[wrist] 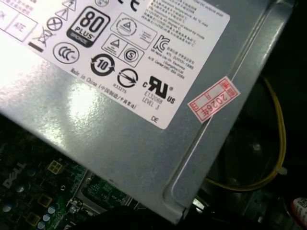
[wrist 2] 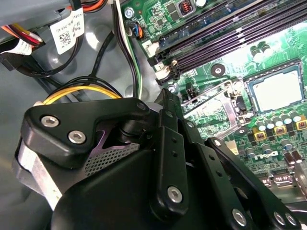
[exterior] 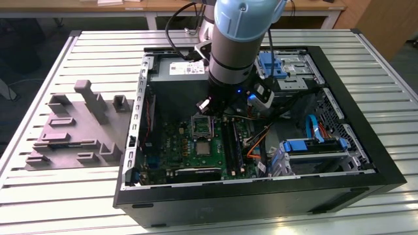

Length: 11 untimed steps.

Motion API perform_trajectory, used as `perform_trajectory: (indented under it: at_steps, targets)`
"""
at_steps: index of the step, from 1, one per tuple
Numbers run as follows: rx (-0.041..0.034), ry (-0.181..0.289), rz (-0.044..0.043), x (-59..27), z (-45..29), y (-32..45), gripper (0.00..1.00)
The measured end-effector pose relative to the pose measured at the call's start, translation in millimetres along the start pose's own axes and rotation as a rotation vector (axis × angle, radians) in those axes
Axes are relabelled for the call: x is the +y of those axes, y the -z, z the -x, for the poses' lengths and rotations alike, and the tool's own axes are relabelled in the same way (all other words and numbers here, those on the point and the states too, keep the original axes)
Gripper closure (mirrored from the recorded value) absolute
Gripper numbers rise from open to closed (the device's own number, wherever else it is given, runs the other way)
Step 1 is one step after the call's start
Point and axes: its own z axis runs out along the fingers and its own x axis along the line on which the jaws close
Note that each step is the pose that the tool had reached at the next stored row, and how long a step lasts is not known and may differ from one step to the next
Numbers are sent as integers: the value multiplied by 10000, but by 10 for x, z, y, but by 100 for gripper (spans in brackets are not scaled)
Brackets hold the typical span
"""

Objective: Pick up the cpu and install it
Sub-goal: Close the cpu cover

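Black gripper linkage (wrist 2: pixel 172 191) sits closest to the lens in the second wrist view: hinged arms, silver screw heads, a perforated mesh patch under one bracket. The gripper is closed, but the inner faces of the fingertips are out of sight, so I can't tell whether it's carrying anything.

cpu (wrist 2: pixel 277 89) is seated in the socket frame on the green motherboard (wrist 2: pixel 211 28), off to the side of the gripper body and clear of it, no contact. In the exterior view the cpu (exterior: pixel 203 148) lies just below the arm's wrist (exterior: pixel 228 100), nearer the case's front edge, with the open socket load plate (exterior: pixel 202 126) between the two.

cpu look: flat square, pale silvery top, glare washing out the surface, darker rim all round, lying level in the frame. Row of small round capacitors (wrist 2: pixel 278 124) beside it. Dark memory slots (wrist 2: pixel 230 33) run parallel past the socket.

First wrist view: grey metal power supply box (wrist: pixel 144 153) with a white label (wrist: pixel 115 52) and a red-and-white sticker (wrist: pixel 213 104); a yellow wire (wrist: pixel 276 158) loops past its corner, bit of green board under its edge.

Exterior view: open black PC case (exterior: pixel 261 196) lying on a slatted white tabletop (exterior: pixel 58 196), blue drive brackets (exterior: pixel 307 145) on the exterior view's right, grey moulded fixture block (exterior: pixel 78 132) on the tabletop at the exterior view's left.
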Motion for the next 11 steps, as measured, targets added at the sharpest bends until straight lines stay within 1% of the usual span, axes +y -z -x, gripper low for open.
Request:
perform_trajectory:
  at_steps: [11]
  targets:
    - [10, 45, 1, -1, 0, -34, 89]
